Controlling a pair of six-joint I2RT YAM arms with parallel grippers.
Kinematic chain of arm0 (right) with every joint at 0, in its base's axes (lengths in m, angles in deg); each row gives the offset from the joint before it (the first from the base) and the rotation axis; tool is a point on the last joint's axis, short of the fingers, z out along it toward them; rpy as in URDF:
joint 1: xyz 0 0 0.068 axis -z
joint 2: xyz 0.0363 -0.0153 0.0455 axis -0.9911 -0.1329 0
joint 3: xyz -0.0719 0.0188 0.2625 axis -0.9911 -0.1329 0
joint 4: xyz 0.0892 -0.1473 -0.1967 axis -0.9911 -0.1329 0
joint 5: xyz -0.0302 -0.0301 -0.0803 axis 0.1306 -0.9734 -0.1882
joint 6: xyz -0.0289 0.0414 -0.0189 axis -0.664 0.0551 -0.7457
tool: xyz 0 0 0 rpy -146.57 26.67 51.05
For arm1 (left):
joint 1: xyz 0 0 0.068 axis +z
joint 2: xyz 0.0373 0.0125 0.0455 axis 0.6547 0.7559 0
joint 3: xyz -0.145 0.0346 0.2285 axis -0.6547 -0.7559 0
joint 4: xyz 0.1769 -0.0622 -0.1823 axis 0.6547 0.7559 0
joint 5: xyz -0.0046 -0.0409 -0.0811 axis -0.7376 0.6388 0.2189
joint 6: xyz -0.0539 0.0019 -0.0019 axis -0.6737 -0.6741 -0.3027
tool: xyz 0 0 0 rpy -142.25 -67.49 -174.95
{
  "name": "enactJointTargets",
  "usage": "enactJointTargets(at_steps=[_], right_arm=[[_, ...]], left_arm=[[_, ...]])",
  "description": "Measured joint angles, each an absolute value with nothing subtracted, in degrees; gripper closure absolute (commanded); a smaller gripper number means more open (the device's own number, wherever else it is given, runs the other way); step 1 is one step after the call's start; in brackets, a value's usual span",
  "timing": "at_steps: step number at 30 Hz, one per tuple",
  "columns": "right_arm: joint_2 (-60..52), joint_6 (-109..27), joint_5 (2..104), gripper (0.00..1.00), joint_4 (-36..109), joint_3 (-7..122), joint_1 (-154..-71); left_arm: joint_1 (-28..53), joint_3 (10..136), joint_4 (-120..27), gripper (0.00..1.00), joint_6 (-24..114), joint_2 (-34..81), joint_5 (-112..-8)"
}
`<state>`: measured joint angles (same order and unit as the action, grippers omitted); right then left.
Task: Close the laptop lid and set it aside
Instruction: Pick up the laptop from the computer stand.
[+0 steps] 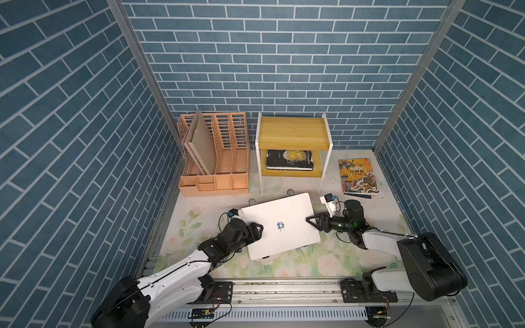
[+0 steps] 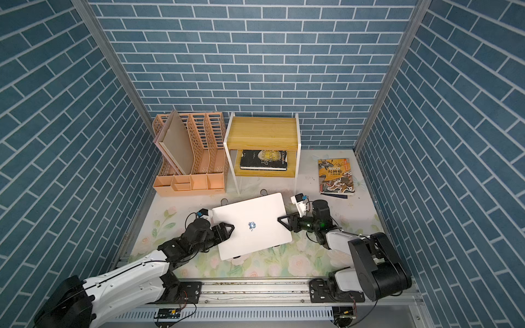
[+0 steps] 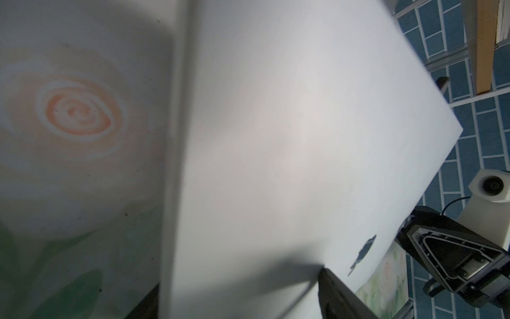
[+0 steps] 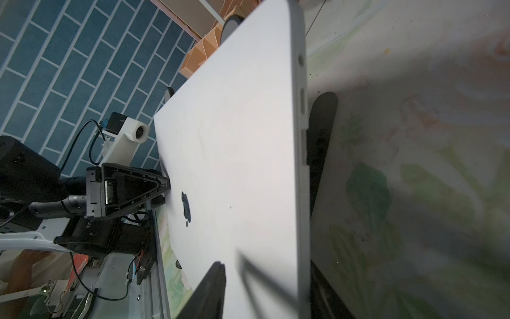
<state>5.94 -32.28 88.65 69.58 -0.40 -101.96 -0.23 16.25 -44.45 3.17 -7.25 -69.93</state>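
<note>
The silver-white laptop (image 1: 281, 224) (image 2: 251, 224) lies shut in mid-table, turned slightly askew, its lid (image 3: 276, 138) (image 4: 234, 138) down with the logo facing up. It rests on a black stand whose hooks and feet peek out round its edges. My left gripper (image 1: 257, 230) (image 2: 230, 227) (image 3: 237, 292) straddles the laptop's left edge, open; its upper finger's tip (image 3: 331, 287) meets its own shadow on the lid. My right gripper (image 1: 309, 220) (image 2: 281, 219) (image 4: 267, 276) straddles the right edge, open, its upper finger (image 4: 212, 290) hovering just off the lid.
An orange file organiser (image 1: 213, 159) stands at the back left. Beside it is a small wooden shelf (image 1: 292, 133) with a black book (image 1: 289, 160) on its lower level. A colourful book (image 1: 358, 176) lies at the back right. Blue brick walls enclose three sides.
</note>
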Motion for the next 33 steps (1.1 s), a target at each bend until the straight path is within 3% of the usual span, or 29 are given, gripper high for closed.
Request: enactJointTargets(at_steps=[33], right_arm=[[6.18,-19.98,92.26,0.62,83.88,-2.28,-104.53]], left_arm=[[-0.10,16.90,-41.96,0.13,4.20,-8.56,-72.31]])
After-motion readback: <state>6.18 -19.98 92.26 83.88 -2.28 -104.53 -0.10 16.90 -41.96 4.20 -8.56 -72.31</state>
